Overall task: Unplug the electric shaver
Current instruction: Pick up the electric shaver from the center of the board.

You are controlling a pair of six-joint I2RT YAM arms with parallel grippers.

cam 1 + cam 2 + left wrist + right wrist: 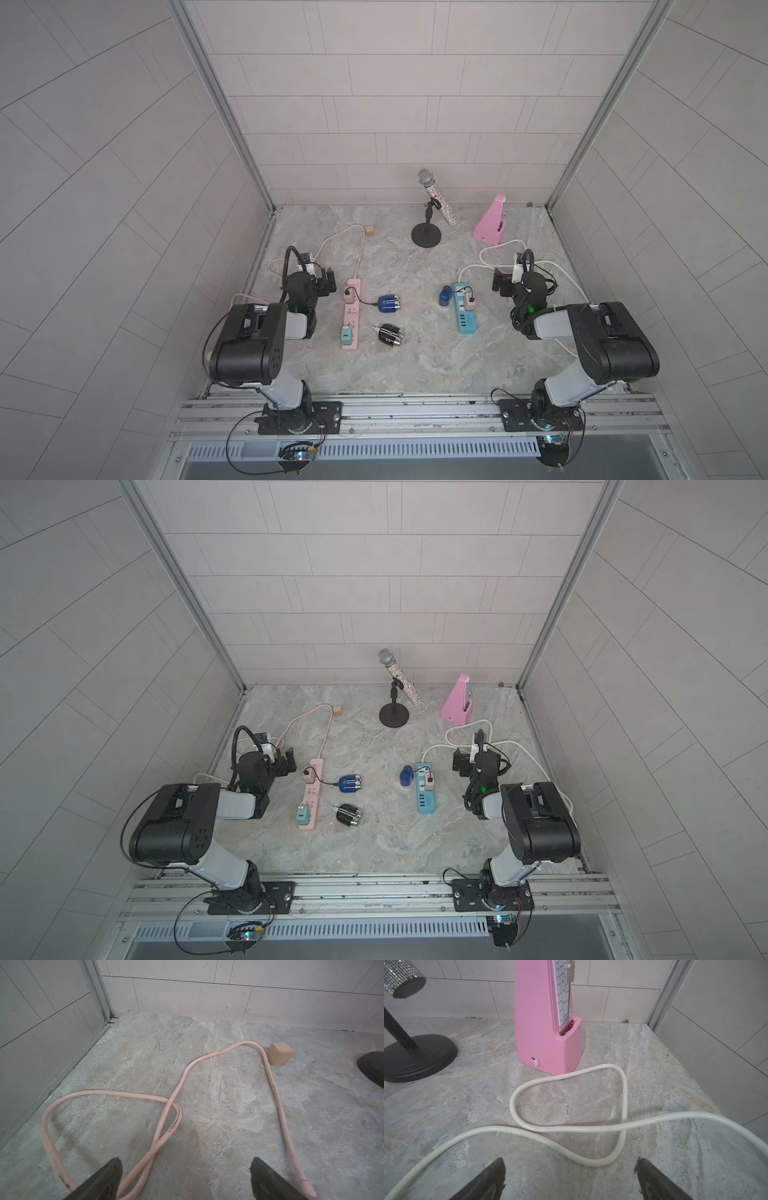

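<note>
The left fingers (104, 1182) and right fingers (656, 1182) stand wide and empty over cable loops (116, 1093) at the sides of the worktop (415, 365). The blue shaver (388, 304) lies just right of the pink strip (352, 316), its lead running to a plug (348, 296) there. A black shaver (391, 336) lies close by, so the wrong plug may get pulled. The unheld strip could lift too.

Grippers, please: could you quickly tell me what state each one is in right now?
Left gripper: open, holding nothing.
Right gripper: open, holding nothing.
</note>
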